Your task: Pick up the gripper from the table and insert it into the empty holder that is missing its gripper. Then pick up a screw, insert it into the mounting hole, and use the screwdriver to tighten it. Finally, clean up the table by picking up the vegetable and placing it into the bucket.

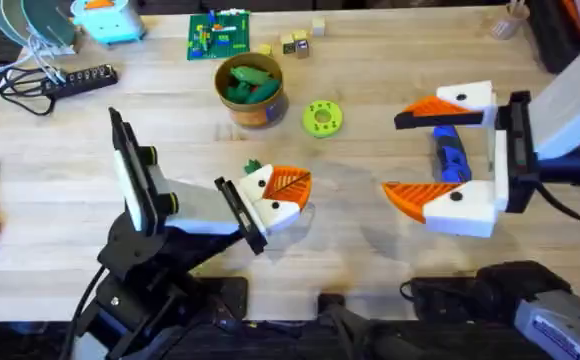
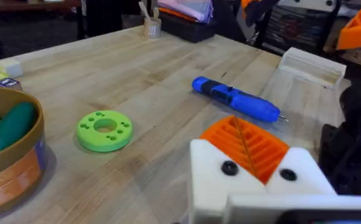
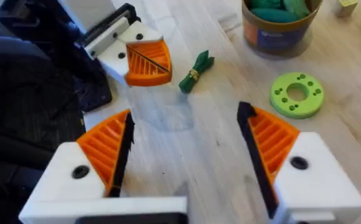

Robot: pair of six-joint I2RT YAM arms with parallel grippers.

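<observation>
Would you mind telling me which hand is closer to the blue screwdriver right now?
The right hand: the screwdriver lies below its open fingers. The left hand, shut, sits well off toward the table's middle.

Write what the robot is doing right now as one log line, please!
left gripper: shut, by small dark green toy vegetable | right gripper: open over blue pen-shaped screwdriver | round orange-brown bucket: holds green toys

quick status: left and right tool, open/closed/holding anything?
Left tool: closed, orange pads pressed together, nothing seen held.
Right tool: open wide, empty, raised above the screwdriver on the table.
</observation>
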